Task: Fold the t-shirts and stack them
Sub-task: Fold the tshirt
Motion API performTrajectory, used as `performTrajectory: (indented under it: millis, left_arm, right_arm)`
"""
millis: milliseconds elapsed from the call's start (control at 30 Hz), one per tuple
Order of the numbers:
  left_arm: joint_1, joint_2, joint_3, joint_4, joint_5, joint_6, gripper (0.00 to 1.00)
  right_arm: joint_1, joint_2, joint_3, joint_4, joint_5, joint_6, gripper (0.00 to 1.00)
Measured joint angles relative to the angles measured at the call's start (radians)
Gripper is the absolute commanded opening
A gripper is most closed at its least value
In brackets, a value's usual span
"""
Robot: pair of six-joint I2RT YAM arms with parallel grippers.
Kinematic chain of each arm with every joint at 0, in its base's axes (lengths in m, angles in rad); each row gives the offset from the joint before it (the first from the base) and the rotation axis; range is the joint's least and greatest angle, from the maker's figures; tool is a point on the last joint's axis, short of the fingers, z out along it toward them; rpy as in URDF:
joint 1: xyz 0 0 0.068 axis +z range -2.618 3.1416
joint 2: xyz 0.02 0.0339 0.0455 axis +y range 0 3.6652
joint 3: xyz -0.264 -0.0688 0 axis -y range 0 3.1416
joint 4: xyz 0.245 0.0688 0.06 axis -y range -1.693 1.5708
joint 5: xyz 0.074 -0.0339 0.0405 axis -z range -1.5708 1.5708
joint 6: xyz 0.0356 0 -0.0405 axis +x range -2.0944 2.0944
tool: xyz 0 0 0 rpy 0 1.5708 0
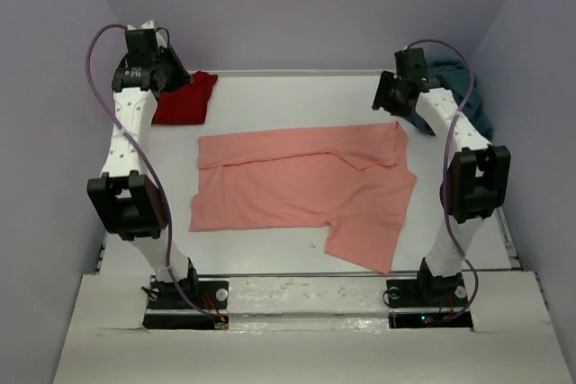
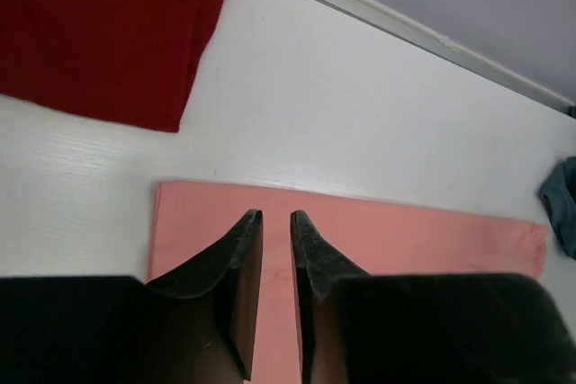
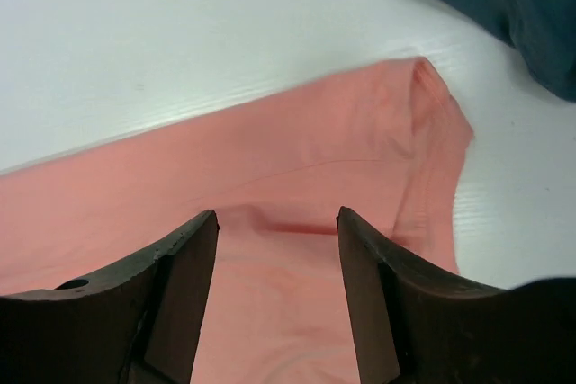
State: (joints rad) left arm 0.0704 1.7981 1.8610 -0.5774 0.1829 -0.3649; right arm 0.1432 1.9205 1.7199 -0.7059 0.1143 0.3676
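My left claw [image 2: 274, 215] hangs short of the pink shirt [image 1: 297, 191] with its jaws only a crack apart and nothing between them; the cloth shows through the gap. My right claw [image 3: 277, 213] has its jaws wide and empty, over the shirt's corner at the upper right, where a sleeve seam curls.

In the top view the pink shirt lies flat in the middle of the table [image 1: 288, 92]. Its upper edge is turned down over the body in one long fold, and a flap juts out at the lower right. I judge it as one fold in, with more needed before it makes a neat packet.

The red shirt [image 1: 184, 101] sits at the upper left, well apart from the pink one. It looks like a compact flat shape, possibly folded, though I cannot be sure. The teal shirt [image 1: 468, 96] is a rumpled heap at the upper right, partly behind my right arm, and clearly unfolded.

Nothing is stacked yet. By my reckoning the job is early: finish pink, fold teal, then pile all three.
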Motion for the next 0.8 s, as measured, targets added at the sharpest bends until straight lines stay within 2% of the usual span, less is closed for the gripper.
performTrajectory:
  millis: [100, 200, 267, 367, 433, 667, 800]
  left_arm:
    - [-0.03, -0.174, -0.166, 0.05, 0.043, 0.007, 0.28]
    - [-0.054, -0.274, -0.361, 0.132, 0.118, -0.003, 0.11]
    - [-0.065, -0.294, -0.478, 0.171, 0.182, -0.016, 0.02]
    - [-0.103, -0.264, -0.623, 0.212, 0.257, -0.04, 0.0]
    - [-0.139, -0.23, -0.661, 0.22, 0.286, -0.045, 0.0]
    - [-0.301, -0.178, -0.676, 0.346, 0.404, -0.073, 0.0]
    - [-0.365, -0.126, -0.617, 0.39, 0.431, -0.109, 0.0]
  right_arm:
    - [0.0, -0.123, -0.039, 0.056, -0.092, -0.004, 0.63]
    - [0.0, -0.206, -0.113, 0.082, -0.156, 0.005, 0.65]
    - [0.0, -0.235, -0.185, 0.092, -0.193, 0.018, 0.66]
    - [0.0, -0.239, -0.303, 0.085, -0.251, 0.034, 0.68]
    - [0.0, -0.239, -0.388, 0.064, -0.3, 0.047, 0.69]
    - [-0.007, -0.286, -0.478, 0.053, -0.449, 0.094, 0.68]
    - [-0.026, -0.356, -0.535, 0.085, -0.516, 0.145, 0.68]
